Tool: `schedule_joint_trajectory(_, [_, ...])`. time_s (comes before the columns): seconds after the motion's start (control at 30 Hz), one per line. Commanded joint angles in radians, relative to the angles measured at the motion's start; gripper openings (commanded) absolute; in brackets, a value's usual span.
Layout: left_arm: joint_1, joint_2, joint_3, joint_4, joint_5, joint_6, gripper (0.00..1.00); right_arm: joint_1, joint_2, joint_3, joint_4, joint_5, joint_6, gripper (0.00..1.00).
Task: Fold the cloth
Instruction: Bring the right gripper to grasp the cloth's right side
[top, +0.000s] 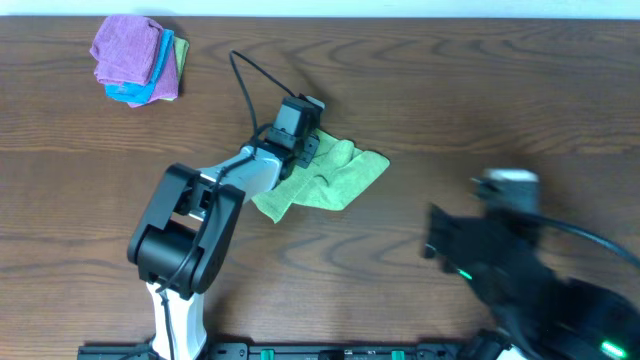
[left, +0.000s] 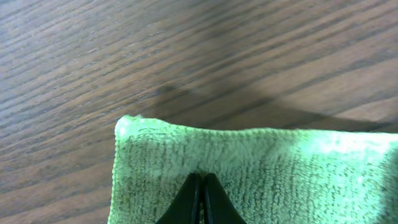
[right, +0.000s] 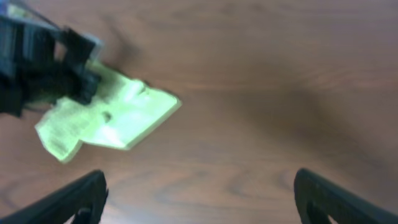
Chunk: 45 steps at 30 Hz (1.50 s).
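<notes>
At table centre, left gripper pinches rumpled green cloth near its edge, jaws pressed together, likely to carry edge over for fold; right gripper hangs spread wide, well apart, holding nothing

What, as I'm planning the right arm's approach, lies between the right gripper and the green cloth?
Only bare table: the right wrist view shows nothing between the right gripper and the cloth.
</notes>
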Motion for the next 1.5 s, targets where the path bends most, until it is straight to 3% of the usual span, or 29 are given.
schedule_joint_trajectory(0.0, [0.028,0.043,-0.008,-0.018,0.069,0.004,0.06,-0.035,0.061,-0.139,0.186,-0.115,-0.147,0.94])
schedule_joint_trajectory(0.13, [0.043,0.043,-0.008,-0.019,0.069,0.003,0.06,-0.199,0.208,-0.209,0.404,-0.333,-0.261,0.93])
schedule_joint_trajectory(0.3, [0.069,0.043,-0.008,-0.019,0.093,0.003,0.05,-0.506,0.456,-0.209,0.632,-0.879,-0.434,0.89])
schedule_joint_trajectory(0.43, [0.076,0.043,-0.008,-0.023,0.111,0.003,0.06,-0.586,0.605,-0.209,0.775,-1.19,-0.436,0.77])
schedule_joint_trajectory(0.5, [0.076,0.043,-0.008,-0.023,0.111,0.003,0.06,-0.585,0.665,-0.208,0.814,-1.263,-0.433,0.77])
schedule_joint_trajectory(0.67, [0.076,0.043,-0.008,-0.026,0.111,0.003,0.06,-0.565,0.777,-0.208,0.859,-1.279,-0.427,0.84])
schedule_joint_trajectory(0.87, [0.076,0.043,-0.008,-0.026,0.11,0.003,0.06,-0.556,0.857,-0.208,0.959,-1.281,-0.388,0.74])
schedule_joint_trajectory(0.97, [0.076,0.043,-0.008,-0.026,0.11,0.003,0.06,-0.544,0.877,-0.208,1.017,-1.279,-0.369,0.56])
schedule_joint_trajectory(1.07, [0.076,0.043,-0.008,-0.026,0.11,0.003,0.06,-0.534,0.901,-0.208,1.051,-1.263,-0.346,0.19])
schedule_joint_trajectory(1.13, [0.076,0.043,-0.008,-0.026,0.109,0.003,0.06,-0.532,0.917,-0.208,1.056,-1.264,-0.343,0.05])
schedule_joint_trajectory(1.2, [0.076,0.043,-0.008,-0.026,0.11,0.003,0.06,-0.527,0.935,-0.208,1.058,-1.26,-0.343,0.01])
schedule_joint_trajectory(1.47, [0.076,0.043,-0.008,-0.026,0.109,-0.005,0.06,-0.475,0.999,-0.208,1.023,-1.136,-0.343,0.01])
